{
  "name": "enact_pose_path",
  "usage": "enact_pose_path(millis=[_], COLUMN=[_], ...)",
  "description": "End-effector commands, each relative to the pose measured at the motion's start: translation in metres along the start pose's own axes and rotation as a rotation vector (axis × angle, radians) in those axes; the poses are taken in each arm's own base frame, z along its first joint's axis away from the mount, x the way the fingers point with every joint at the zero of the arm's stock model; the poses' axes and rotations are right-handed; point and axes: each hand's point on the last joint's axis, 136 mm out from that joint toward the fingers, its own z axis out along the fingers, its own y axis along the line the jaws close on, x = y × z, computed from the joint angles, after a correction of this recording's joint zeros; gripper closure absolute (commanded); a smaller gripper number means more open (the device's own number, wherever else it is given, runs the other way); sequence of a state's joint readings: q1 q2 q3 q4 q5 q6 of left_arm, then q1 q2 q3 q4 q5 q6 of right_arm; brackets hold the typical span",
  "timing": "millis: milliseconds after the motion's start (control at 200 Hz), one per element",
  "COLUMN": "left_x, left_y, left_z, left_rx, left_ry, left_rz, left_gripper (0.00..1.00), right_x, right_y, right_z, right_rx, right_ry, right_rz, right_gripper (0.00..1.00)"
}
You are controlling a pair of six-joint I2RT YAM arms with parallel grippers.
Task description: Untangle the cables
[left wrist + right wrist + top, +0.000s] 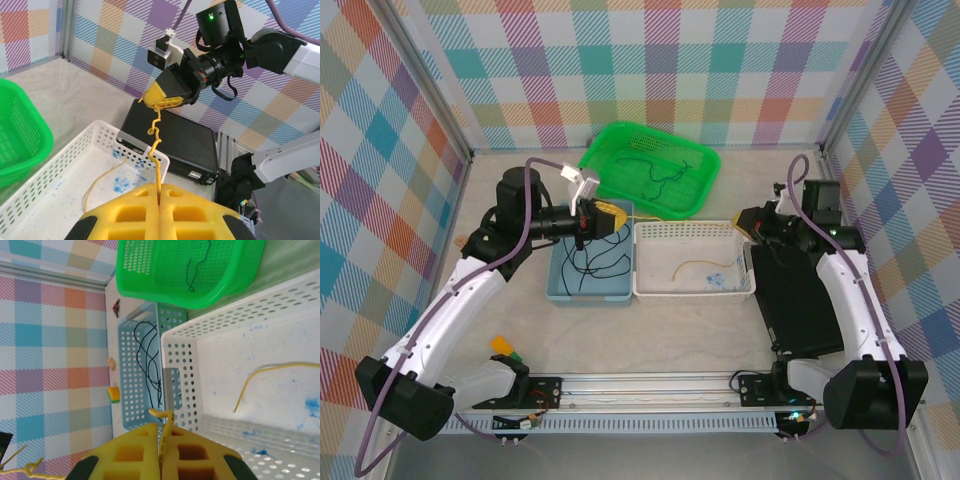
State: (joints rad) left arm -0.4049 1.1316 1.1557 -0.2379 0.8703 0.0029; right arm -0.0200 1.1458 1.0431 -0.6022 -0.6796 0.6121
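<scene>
Two claws pinch one tan-yellow cable (155, 137): the left claw (159, 189) and the right claw (159, 102) hold it kinked between them, a separate one lying below in the white basket (46, 172).

Glossy green plastic basket (625, 138), matt white plastic basket (660, 270), smooth yellow cable (692, 264)

- We see our left fingers (125, 212) pinched on the tan-yellow cable (154, 134).
- Cable runs up, kinked, into the right fingers (170, 94), also clamped on it.
- White basket (75, 155) beneath, green basket (25, 140) at left.
</scene>
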Motion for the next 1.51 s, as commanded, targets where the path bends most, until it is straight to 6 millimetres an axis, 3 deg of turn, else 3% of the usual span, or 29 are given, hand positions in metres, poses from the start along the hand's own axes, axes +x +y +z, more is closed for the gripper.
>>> enact_pose_path(millis=[0,160,320,465,605,830,985,1100,1165,1215,1265,1500], left_x=[-0.025,0.013,0.033,0.068,0.097,0.117,0.135,0.143,0.149,0.151,0.153,0.165], left_y=[-0.015,-0.006,0.005,0.032,0.061,0.067,0.075,0.082,0.091,0.096,0.098,0.107], left_z=[-0.02,0.027,0.071,0.105,0.125,0.153,0.168,0.171,0.169,0.166,0.163,0.154], left_rx=[0.012,0.03,0.058,0.011,-0.062,-0.051,-0.042,-0.062,-0.106,-0.134,-0.14,-0.136], left_ry=[-0.1,0.019,0.051,0.154,0.227,0.263,0.285,0.308,0.333,0.351,0.36,0.403], left_rz=[0.112,0.105,0.068,0.042,-0.004,-0.024,-0.054,-0.07,-0.066,-0.065,-0.058,-0.058], left_gripper=[1.0,1.0,1.0,1.0,1.0,1.0,1.0,1.0,1.0,0.89,0.86,0.8], right_x=[-0.018,0.003,0.017,0.019,0.013,0.02,0.025,0.021,0.015,0.012,0.008,-0.014], right_y=[-0.071,-0.078,-0.097,-0.119,-0.121,-0.102,-0.106,-0.108,-0.108,-0.103,-0.097,-0.069], right_z=[-0.013,-0.009,-0.005,0.001,0.016,0.061,0.076,0.074,0.068,0.063,0.057,0.013], right_rx=[0.276,0.331,0.417,0.519,0.516,0.469,0.478,0.516,0.542,0.547,0.552,0.586], right_ry=[-0.107,-0.045,-0.007,0.024,0.042,0.15,0.178,0.164,0.137,0.124,0.111,-0.011], right_rz=[0.076,0.024,0.012,-0.002,-0.017,-0.078,-0.075,-0.091,-0.112,-0.136,-0.159,-0.232], right_gripper=[1.0,1.0,1.0,1.0,1.0,1.0,1.0,1.0,0.82,0.7,0.57,0.44])
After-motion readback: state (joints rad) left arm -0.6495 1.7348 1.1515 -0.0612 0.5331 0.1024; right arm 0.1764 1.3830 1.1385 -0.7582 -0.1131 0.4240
